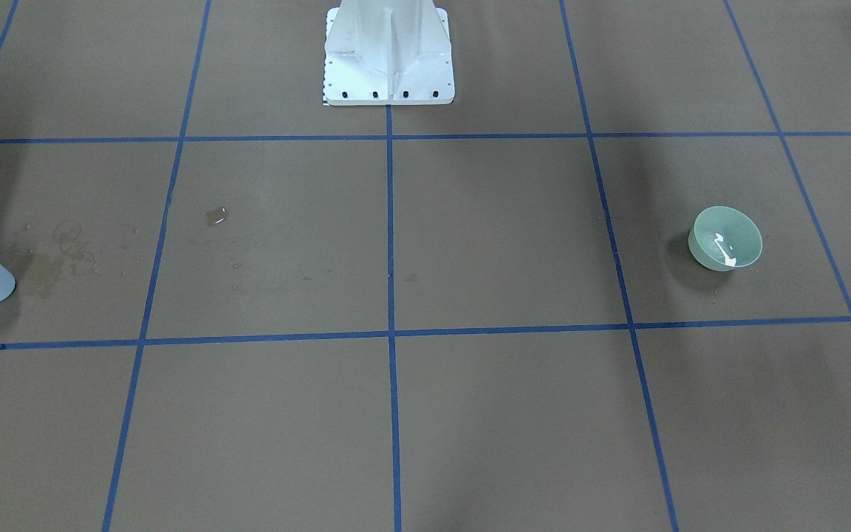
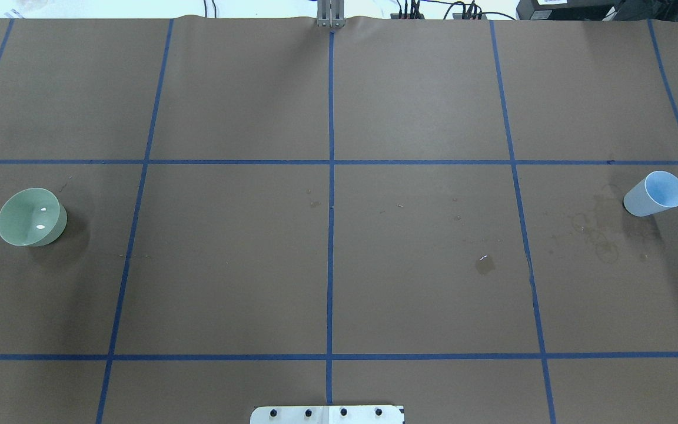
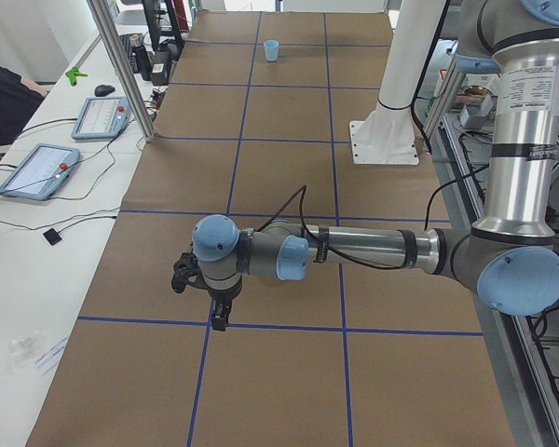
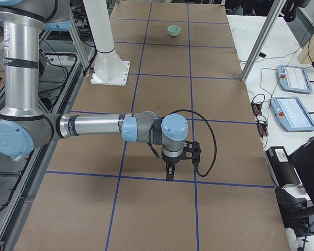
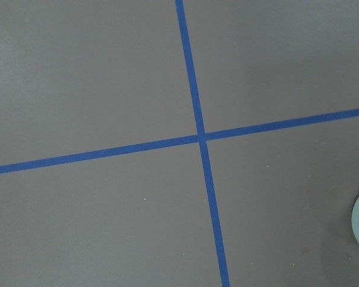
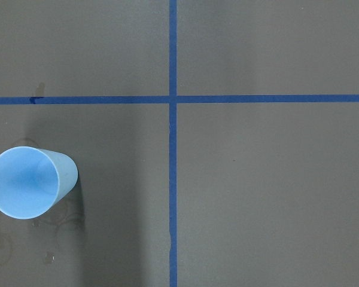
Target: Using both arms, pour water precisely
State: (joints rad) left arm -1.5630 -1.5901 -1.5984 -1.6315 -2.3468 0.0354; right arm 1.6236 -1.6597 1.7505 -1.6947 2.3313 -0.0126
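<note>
1. A robotics laboratory: two silver-grey jointed industrial arms, the left arm (image 3: 373, 250) and the right arm (image 4: 94, 127), reach low over one long table (image 2: 227, 282).
2. Brown paper covers the table, and blue tape lines (image 2: 331, 235) divide it into squares like a test bench.
3. A white bolted pedestal (image 1: 388, 66) stands on the paper at the robot's side of the table.
4. Touch-screen control pendants (image 3: 37, 170) with red buttons lie wired up on a white side bench (image 3: 19, 270).
5. Aluminium frame posts (image 3: 121, 70) rise beside the table, and black leads and plugs (image 2: 415, 9) cluster along its far edge.
</note>
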